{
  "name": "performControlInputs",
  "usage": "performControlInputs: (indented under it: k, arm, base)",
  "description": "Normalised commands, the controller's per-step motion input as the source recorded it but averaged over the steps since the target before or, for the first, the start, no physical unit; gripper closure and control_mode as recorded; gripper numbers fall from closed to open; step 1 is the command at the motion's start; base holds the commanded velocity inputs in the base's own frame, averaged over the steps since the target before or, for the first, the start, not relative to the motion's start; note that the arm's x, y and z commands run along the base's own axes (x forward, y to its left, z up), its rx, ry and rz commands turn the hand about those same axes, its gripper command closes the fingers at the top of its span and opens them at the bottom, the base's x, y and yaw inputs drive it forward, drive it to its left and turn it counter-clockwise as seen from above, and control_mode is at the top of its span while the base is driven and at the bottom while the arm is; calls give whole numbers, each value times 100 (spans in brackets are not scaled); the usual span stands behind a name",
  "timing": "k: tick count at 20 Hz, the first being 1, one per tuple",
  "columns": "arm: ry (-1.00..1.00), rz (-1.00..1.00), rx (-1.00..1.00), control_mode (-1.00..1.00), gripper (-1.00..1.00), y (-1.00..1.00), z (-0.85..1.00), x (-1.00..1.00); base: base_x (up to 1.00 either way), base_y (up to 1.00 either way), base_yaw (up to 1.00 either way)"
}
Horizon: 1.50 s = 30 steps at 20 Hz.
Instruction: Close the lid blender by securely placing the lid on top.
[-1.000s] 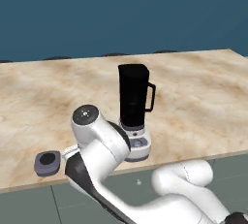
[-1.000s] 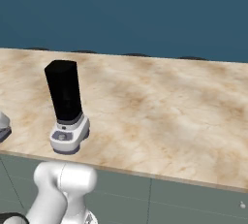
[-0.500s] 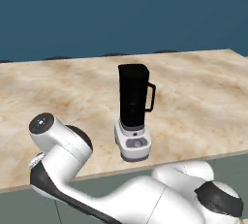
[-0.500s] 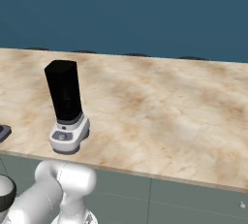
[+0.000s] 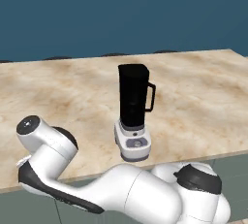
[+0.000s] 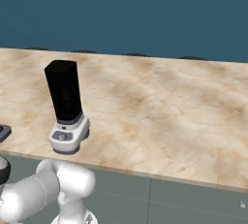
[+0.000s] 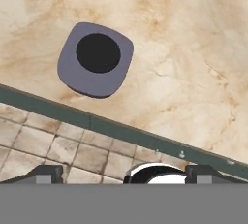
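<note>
Landmark: the blender [image 5: 134,113] is standing upright on the counter [image 5: 203,92], close to the counter's front edge.
Blender, build: black tapered jar with a side handle, sitting on a pale base with a round dial panel; in the left base view the handle is pointing right, and in the right base view [image 6: 66,107] the handle is hidden behind the jar.
Jar top: showing open in both base views, nothing resting on it.
Lid: the lid [image 7: 95,59] is lying flat on the counter in the hand view, knob side up, well apart from the blender (a sliver of it [image 6: 3,133] is peeking in at the left margin of the right base view, left of the blender's base).
Lid, edge: sitting just beside the counter's front edge, tiled floor [image 7: 58,148] showing past it.
Gripper: the gripper [image 7: 123,172] is hanging above that front edge, apart from the lid, not touching it.
Fingers: the two dark fingertips [image 7: 43,173] are sitting wide apart, with nothing between them.
Arm: the white arm [image 5: 97,189] is bending low in front of the counter, left of the blender.
</note>
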Motion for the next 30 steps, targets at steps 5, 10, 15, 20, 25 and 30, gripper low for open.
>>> performControlInputs:
  k: [5, 10, 15, 20, 25, 30]
  arm:
    - [-2, -12, 12, -100, -100, 1, -21, 21]
    - [-3, -5, 11, -100, -100, 0, -14, 21]
    - [0, -1, 7, -100, -100, 13, -4, 27]
    - [1, 0, 0, -100, -100, 6, -6, 26]
    - [0, 0, 0, -100, -100, 9, -23, 13]
    - [0, 0, 0, -100, -100, 6, -26, 7]
  base:
    - [0, 0, 0]
    - [0, 0, 0]
    - [0, 0, 0]
    - [0, 0, 0]
    - [0, 0, 0]
    - [0, 0, 0]
